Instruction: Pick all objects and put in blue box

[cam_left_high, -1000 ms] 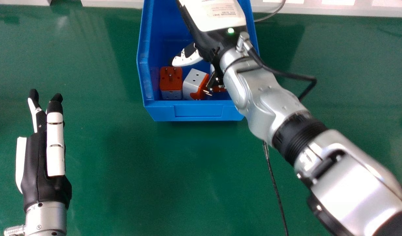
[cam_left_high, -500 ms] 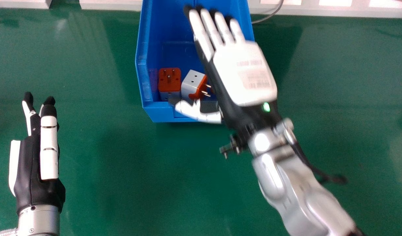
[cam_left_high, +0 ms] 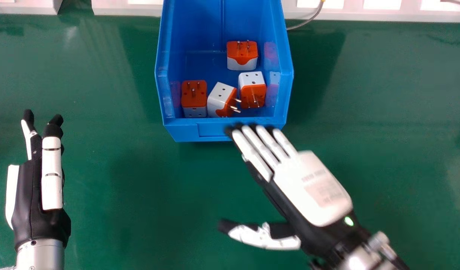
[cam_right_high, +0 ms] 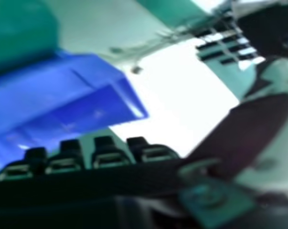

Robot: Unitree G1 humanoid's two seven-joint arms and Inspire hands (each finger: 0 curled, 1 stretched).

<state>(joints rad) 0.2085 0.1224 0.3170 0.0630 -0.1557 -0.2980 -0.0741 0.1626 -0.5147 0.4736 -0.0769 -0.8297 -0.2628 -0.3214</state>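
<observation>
Four orange-and-white plug adapters (cam_left_high: 242, 54) are lying in the blue box (cam_left_high: 185, 129), upper centre. The right hand (cam_left_high: 314, 187) is hovering lower right, thumb wide of straight fingers; the left hand (cam_left_high: 29, 202) is showing straight fingers, lower left.

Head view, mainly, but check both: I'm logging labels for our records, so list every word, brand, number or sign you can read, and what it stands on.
No text can be read.
Right hand: lines of print on its white back, too blurred to read.
Left hand: none legible.
Blue box: none legible.
Plug adapters: none legible.
</observation>
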